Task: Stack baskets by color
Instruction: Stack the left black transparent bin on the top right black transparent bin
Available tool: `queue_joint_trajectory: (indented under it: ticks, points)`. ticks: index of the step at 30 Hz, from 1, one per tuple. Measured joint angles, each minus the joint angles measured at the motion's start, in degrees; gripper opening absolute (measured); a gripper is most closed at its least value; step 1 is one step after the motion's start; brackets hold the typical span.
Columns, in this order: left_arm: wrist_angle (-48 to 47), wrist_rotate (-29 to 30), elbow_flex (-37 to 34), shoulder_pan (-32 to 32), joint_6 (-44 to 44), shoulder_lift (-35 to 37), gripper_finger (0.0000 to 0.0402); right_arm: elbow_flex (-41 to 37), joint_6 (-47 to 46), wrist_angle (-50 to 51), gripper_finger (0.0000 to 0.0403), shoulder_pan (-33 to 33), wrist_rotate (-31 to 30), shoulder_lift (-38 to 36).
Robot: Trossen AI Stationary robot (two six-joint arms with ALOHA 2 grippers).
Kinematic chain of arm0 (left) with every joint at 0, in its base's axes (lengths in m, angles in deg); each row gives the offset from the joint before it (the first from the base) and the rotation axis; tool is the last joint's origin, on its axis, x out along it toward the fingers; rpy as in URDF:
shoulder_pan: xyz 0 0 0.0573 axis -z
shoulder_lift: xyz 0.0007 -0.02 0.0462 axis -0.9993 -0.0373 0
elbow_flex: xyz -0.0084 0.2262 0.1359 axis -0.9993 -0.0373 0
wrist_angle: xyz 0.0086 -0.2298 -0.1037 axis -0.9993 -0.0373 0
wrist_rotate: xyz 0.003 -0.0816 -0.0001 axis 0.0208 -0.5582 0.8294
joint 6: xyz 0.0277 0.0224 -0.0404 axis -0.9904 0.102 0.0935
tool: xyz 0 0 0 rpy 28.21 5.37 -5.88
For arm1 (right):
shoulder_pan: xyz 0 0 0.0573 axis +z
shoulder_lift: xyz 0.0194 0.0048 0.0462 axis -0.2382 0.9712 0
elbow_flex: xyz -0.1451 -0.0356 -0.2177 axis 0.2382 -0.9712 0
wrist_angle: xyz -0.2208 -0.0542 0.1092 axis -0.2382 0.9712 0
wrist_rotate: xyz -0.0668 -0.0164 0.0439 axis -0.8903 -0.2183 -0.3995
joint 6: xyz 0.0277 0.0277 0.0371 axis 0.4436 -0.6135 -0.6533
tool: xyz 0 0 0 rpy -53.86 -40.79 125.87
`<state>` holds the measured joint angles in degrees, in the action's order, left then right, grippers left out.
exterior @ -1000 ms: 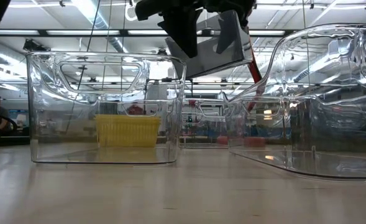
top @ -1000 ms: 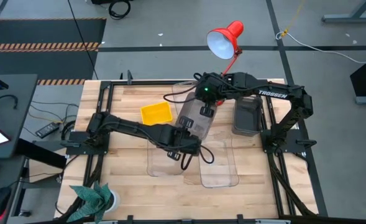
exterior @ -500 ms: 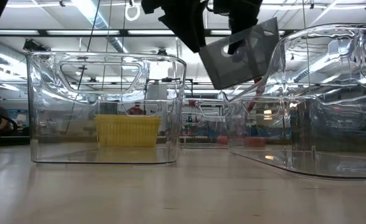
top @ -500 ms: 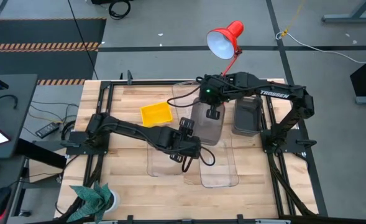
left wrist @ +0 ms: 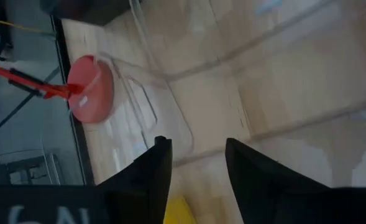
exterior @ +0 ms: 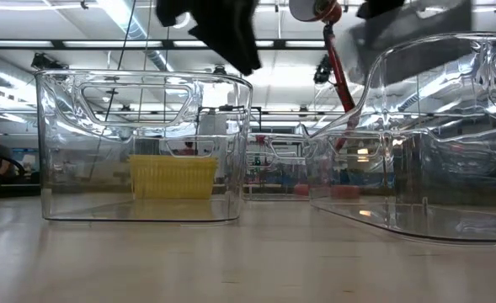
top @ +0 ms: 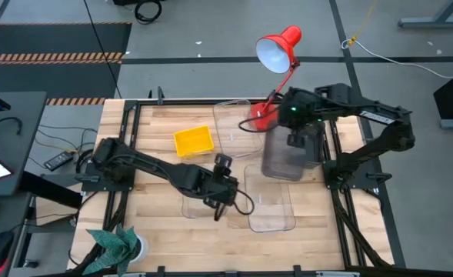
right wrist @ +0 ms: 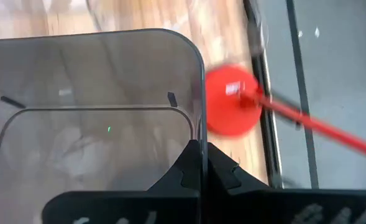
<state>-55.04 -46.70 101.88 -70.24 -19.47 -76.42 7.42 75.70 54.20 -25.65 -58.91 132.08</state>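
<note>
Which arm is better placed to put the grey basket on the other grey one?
Probably the right: the right gripper is shut on the raised grey basket, next to the other grey basket. The left gripper is open, empty, over the clear baskets.

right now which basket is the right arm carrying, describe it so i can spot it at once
Start at the red desk lamp on the table's far edge. Just in front of its base, the right gripper is shut on the rim of a smoky dark grey basket, held above the wood. Unlike the second grey basket partly beneath it and the clear baskets nearby, it is lifted and clamped.
</note>
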Motion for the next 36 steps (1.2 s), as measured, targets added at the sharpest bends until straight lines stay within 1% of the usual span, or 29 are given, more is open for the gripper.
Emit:
queue_joint_trajectory:
  ticks: [3, 7, 10, 14, 17, 20, 25, 31, 36]
  points:
    - [5.5, -0.8, -5.8, 0.0, 0.2, 4.8, 0.0146, -2.0, 0.1, 3.5, 0.0000, -1.1, -2.3, -2.8]
    - [12.0, -1.4, -12.1, 0.0, 0.7, 10.0, 0.0139, -5.4, 2.8, 4.2, 0.0000, -2.7, -6.4, -6.7]
    - [15.3, -3.2, -15.5, 0.3, 2.1, 13.3, 0.0134, -8.6, 4.6, 3.2, 0.0000, -4.4, -10.6, -9.7]
    - [19.9, -4.6, -19.7, 0.9, 2.6, 16.4, 0.0129, -12.7, 9.0, -0.3, 0.0000, -7.6, -11.7, -13.8]
    - [24.5, -7.7, -23.0, 1.2, 2.5, 18.7, 0.0128, -15.8, 13.4, -4.1, 0.0000, -10.3, -13.0, -16.3]
    - [28.5, -10.6, -26.8, 1.2, 2.9, 21.4, 0.0128, -18.5, 17.2, -6.6, 0.0000, -12.8, -12.9, -18.0]
    - [32.9, -10.9, -31.8, 1.1, 4.9, 24.3, 0.0128, -22.7, 19.8, -8.9, 0.0000, -15.7, -10.6, -18.5]
    - [31.5, -11.1, -33.5, 1.8, 7.5, 27.8, 0.0128, -26.3, 19.6, -11.3, 0.0000, -16.5, -5.8, -18.6]
    - [31.9, -11.1, -33.4, 3.1, 7.8, 31.3, 0.0128, -28.9, 19.4, -14.7, 0.0000, -16.5, -4.1, -19.8]
